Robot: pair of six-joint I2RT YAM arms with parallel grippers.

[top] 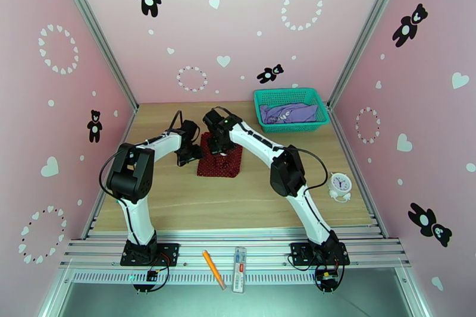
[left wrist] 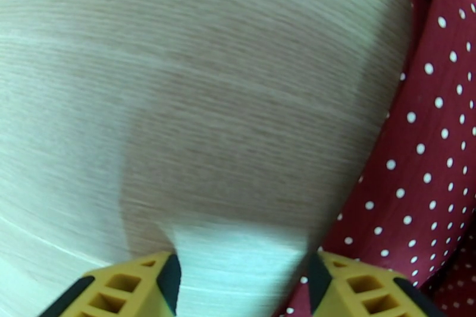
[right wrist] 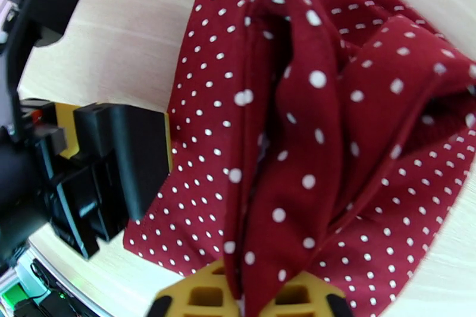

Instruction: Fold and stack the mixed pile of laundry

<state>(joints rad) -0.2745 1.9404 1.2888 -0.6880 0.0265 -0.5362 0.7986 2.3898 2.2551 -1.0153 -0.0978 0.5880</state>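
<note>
Nearest, on the metal rail in front of the arm bases, lie an orange pencil (top: pixel 212 269) and a clear slim case (top: pixel 239 277); neither has a part in the job.

Further in, at the middle of the bench (top: pixel 178 205), lies the dark red cloth (top: pixel 221 163), spotted and partly folded into a rough square. The left fingers (left wrist: pixel 163 279) stand wide and hold nothing, low over bare wood, with the cloth's left edge just under the inner tip of one of them. The right fingers (right wrist: pixel 297 295) are close together on a raised ridge of the cloth that runs up between them, so part of it is bunched and not flat.

The step in hand looks like finishing a fold of this cloth. To do it well, I would carry the pinched ridge over so that its edge meets the edge below, lower it onto the bench before letting go, and use the left fingers to pin the near edge so the layers do not drag. A lopsided or puffy fold would make a poor base for stacking.

A small white clock (top: pixel 340 184) sits to the right, well apart.

Farthest, in the teal basket (top: pixel 260 111) at the back corner, the purple T-shirt (top: pixel 290 113) lies crumpled, not yet folded.
</note>
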